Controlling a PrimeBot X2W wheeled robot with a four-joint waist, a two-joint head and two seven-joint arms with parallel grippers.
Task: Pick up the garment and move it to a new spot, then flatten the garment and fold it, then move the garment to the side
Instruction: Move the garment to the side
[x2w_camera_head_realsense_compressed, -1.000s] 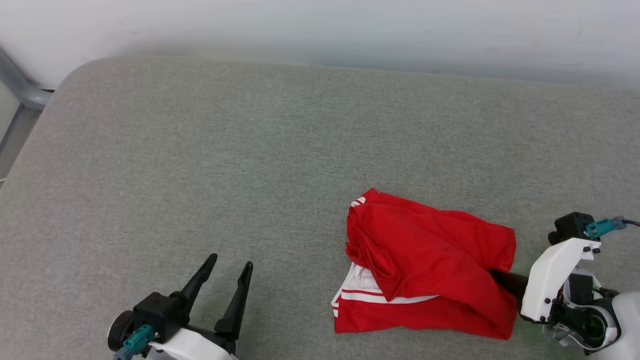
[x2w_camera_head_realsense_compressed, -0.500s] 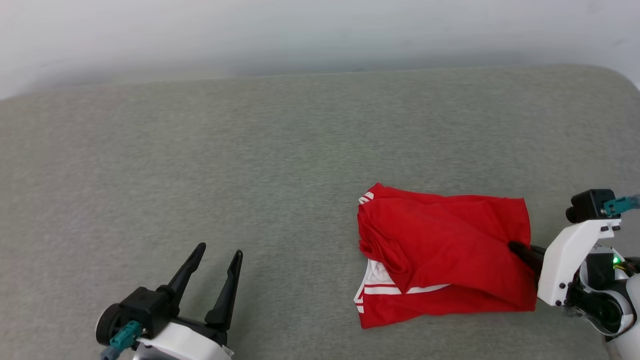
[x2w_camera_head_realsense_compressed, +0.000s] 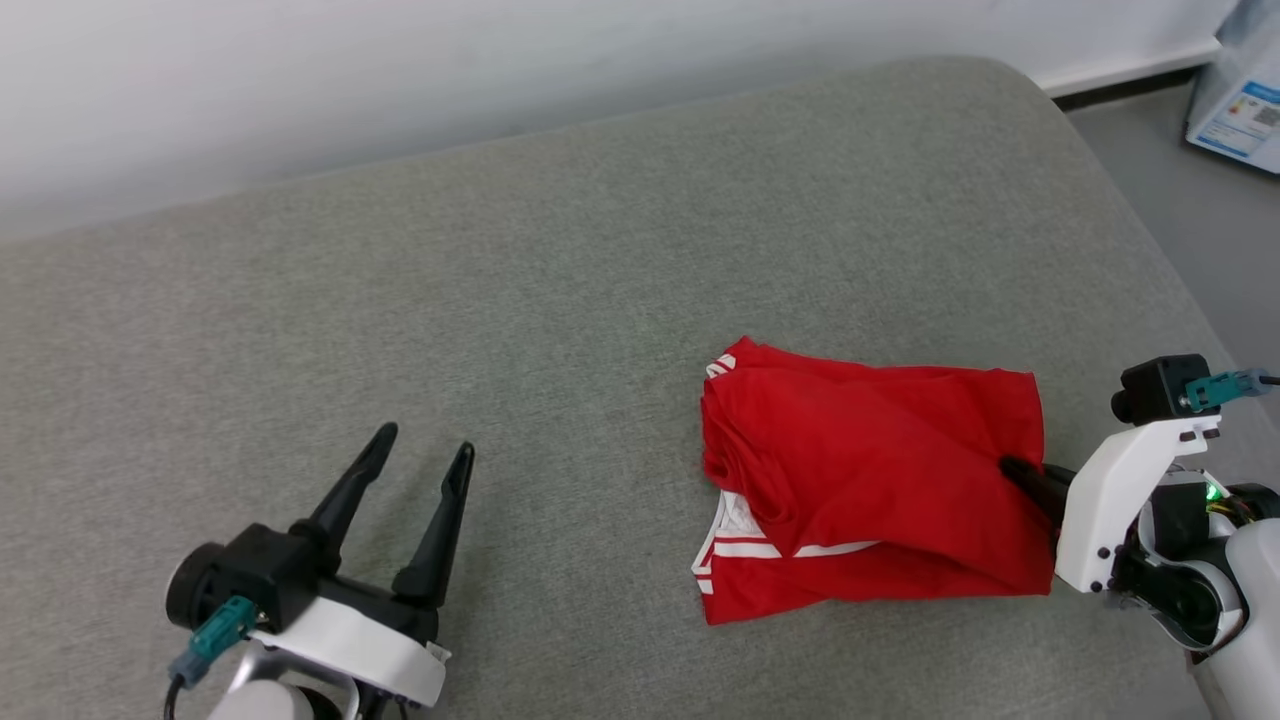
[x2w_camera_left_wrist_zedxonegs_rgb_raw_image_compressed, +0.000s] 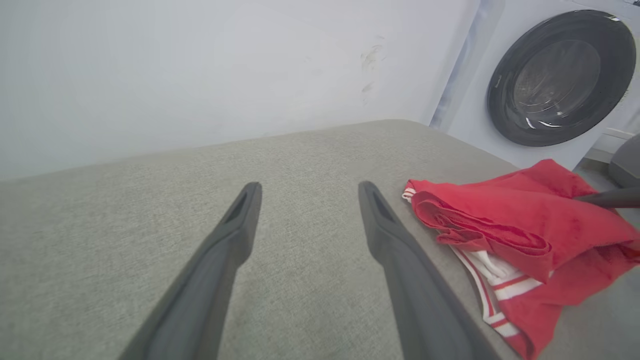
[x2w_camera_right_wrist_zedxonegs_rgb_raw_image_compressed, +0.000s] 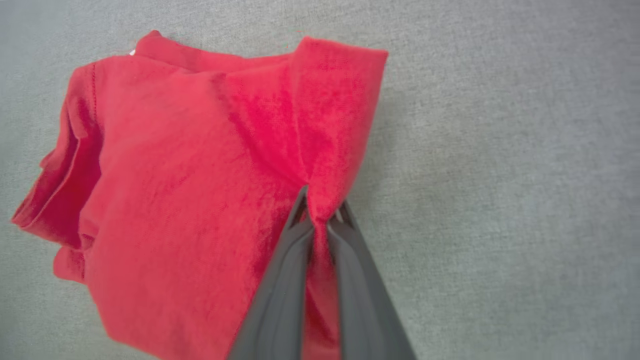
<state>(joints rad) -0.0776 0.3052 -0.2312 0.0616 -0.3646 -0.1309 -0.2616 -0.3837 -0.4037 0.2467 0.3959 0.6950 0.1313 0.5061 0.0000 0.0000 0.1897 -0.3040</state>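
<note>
Garment (x2w_camera_head_realsense_compressed: 870, 480) lay crumpled and loosely doubled over on the right half of the grey padded bench (x2w_camera_head_realsense_compressed: 500, 300), toward its near edge. Red body was uppermost. White-and-red striped trim showed at the lower left corner.

Right tool (x2w_camera_head_realsense_compressed: 1012, 466) reached in from the right, low over the bench. Its fingers were pressed together on the garment's right edge. In the right wrist view the tool (x2w_camera_right_wrist_zedxonegs_rgb_raw_image_compressed: 321, 206) pinched a ridge of red cloth between its two dark tips, and pleats fanned away across the garment (x2w_camera_right_wrist_zedxonegs_rgb_raw_image_compressed: 190, 175).

Left tool (x2w_camera_head_realsense_compressed: 425, 440) sat at the lower left of the head view, well apart from the garment. Its fingers were spread wide, with bare bench fabric showing between them. It did not touch the bench.

In the left wrist view the left tool (x2w_camera_left_wrist_zedxonegs_rgb_raw_image_compressed: 310, 186) pointed along the bench. The garment (x2w_camera_left_wrist_zedxonegs_rgb_raw_image_compressed: 525, 215) lay just off to the right, clear of the fingers. One of the right tool's fingers (x2w_camera_left_wrist_zedxonegs_rgb_raw_image_compressed: 607, 198) entered from the right edge into the cloth. A white washing machine (x2w_camera_left_wrist_zedxonegs_rgb_raw_image_compressed: 555, 75) with a dark round door stood beyond the bench end. A pale wall (x2w_camera_head_realsense_compressed: 400, 80) ran behind the bench.
</note>
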